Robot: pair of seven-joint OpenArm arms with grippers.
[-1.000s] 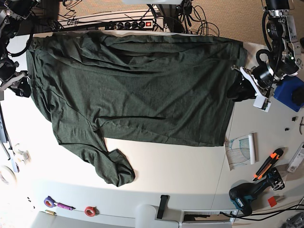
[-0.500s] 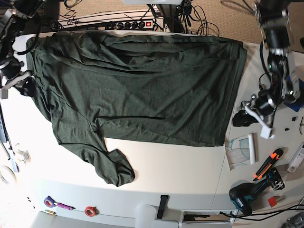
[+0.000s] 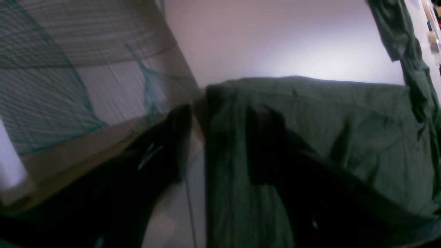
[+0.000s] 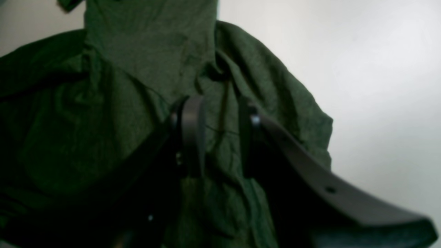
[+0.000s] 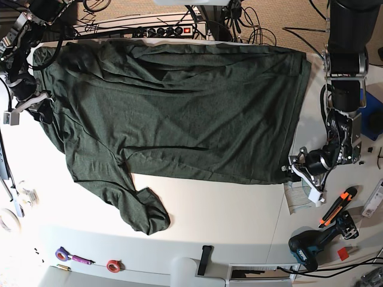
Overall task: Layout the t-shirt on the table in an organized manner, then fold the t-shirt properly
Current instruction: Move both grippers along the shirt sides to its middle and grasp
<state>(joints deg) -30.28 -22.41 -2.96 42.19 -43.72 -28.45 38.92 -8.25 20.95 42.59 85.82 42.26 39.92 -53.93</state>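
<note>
1. While the right gripper (image 5: 37, 112) had barely shifted at scene left, it hovered well above the left edge of the t-shirt (image 5: 179, 113). Wrist view showed its jaws a narrow gap apart over wrinkled cloth, with no clear pinch.
2. T-shirt lay spread across the far half of the table (image 5: 227, 215), body mostly flat. One sleeve (image 5: 143, 212) was crumpled at near left, same as before.
3. Main change was at scene right: the left gripper (image 5: 292, 170) had left the middle of the right hem and come nearward to the shirt's near-right corner, just beside a paper sheet (image 5: 302, 191).
4. Its jaws stood partly open, holding nothing. The hem edge ran between them, one finger (image 3: 262, 137) over cloth, the other off it.
5. Judged: layout was not finished, and a corner grab to pull the hem straight looked likely next.
</note>
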